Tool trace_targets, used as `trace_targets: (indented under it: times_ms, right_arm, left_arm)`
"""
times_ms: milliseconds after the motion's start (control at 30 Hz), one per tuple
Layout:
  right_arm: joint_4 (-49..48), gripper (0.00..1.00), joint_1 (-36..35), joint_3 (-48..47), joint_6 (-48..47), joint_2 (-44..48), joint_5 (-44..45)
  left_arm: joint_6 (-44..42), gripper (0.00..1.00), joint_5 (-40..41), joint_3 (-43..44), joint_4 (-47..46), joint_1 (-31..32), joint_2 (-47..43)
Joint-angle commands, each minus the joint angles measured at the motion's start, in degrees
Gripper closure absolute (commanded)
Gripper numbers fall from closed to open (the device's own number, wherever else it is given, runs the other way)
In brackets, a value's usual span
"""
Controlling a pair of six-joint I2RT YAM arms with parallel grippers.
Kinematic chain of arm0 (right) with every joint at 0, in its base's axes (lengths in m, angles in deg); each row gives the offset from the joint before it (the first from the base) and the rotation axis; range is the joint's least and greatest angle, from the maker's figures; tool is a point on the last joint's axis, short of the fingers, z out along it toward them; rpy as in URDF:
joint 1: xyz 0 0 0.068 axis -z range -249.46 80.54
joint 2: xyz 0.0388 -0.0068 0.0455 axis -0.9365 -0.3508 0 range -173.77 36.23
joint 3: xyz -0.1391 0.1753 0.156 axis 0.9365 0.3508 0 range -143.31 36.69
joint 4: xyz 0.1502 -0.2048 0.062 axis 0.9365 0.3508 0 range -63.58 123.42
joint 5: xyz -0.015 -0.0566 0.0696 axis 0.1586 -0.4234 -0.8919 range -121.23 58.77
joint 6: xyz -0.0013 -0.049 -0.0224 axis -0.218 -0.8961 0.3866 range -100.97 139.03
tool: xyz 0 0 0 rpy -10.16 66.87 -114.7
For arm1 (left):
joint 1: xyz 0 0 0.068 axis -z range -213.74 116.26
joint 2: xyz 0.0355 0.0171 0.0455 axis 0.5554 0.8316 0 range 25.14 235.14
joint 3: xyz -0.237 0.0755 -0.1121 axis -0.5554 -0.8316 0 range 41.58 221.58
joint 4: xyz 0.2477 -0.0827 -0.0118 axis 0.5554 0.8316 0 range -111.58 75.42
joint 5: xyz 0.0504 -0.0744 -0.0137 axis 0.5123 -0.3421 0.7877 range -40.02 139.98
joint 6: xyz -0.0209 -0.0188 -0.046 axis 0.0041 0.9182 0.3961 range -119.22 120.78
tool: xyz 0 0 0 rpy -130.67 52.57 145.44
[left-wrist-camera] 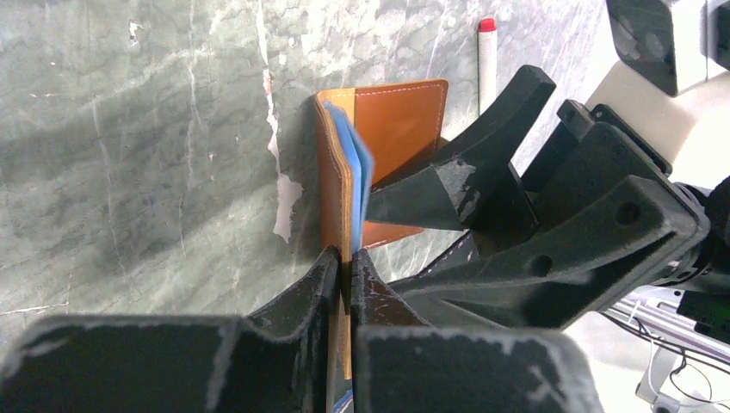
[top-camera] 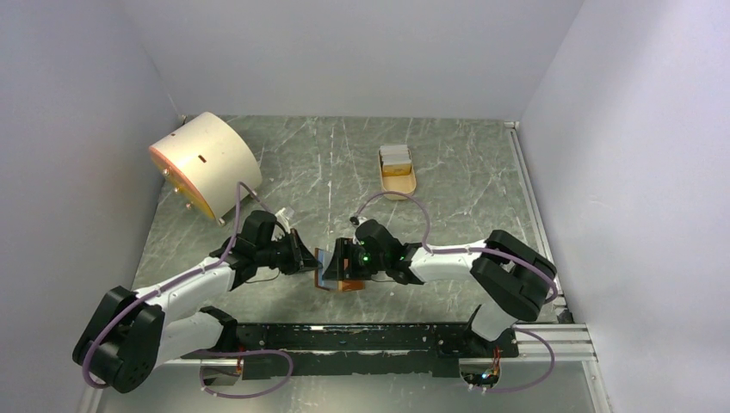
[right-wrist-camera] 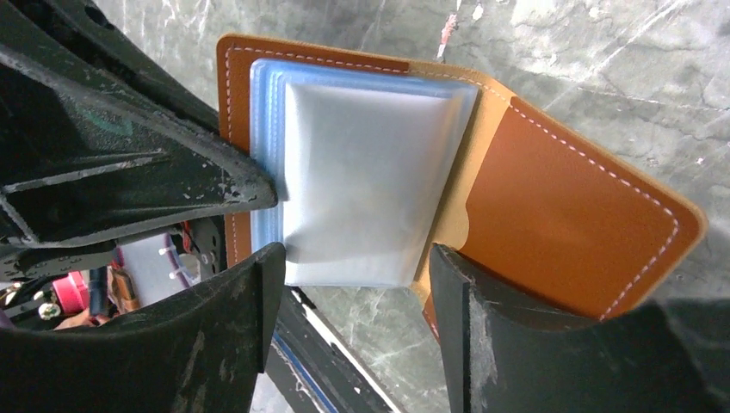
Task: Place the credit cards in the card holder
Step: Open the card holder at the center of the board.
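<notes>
The card holder (right-wrist-camera: 559, 206), brown leather with a light blue inside, stands open on edge near the table's middle (top-camera: 330, 274). My left gripper (left-wrist-camera: 349, 258) is shut on the rim of one brown flap (left-wrist-camera: 400, 120). A frosted plastic sleeve lies against the blue, its lower edge between the fingers of my right gripper (right-wrist-camera: 353, 258). That gripper is open and grips nothing. In the top view the two grippers (top-camera: 303, 258) (top-camera: 343, 258) face each other across the holder. White cards (top-camera: 396, 156) lie in a tan tray.
The tan oval tray (top-camera: 399, 185) sits at the back centre. A big cream drum (top-camera: 202, 163) lies at the back left. A thin white stick with a red tip (left-wrist-camera: 487, 60) lies on the table beyond the holder. Grey walls close in three sides.
</notes>
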Motion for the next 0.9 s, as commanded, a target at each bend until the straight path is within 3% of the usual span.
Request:
trace_targets:
  times_ms: [0, 300, 867]
  right_arm:
    - [-3.08, 0.36, -0.3, -0.59, -0.26, -2.05, 0.53]
    - [-0.59, 0.41, -0.32, 1.77, -0.25, -1.08, 4.2]
    - [17.94, 0.4, -0.29, 2.94, -3.32, 8.33, 17.3]
  left_arm:
    - [1.25, 0.91, -2.43, -0.98, -3.09, 0.39, -1.33]
    - [-0.67, 0.91, 0.2, -0.21, 0.79, 0.4, -1.24]
    - [-1.73, 0.89, 2.68, 0.51, 3.33, 0.33, -0.18]
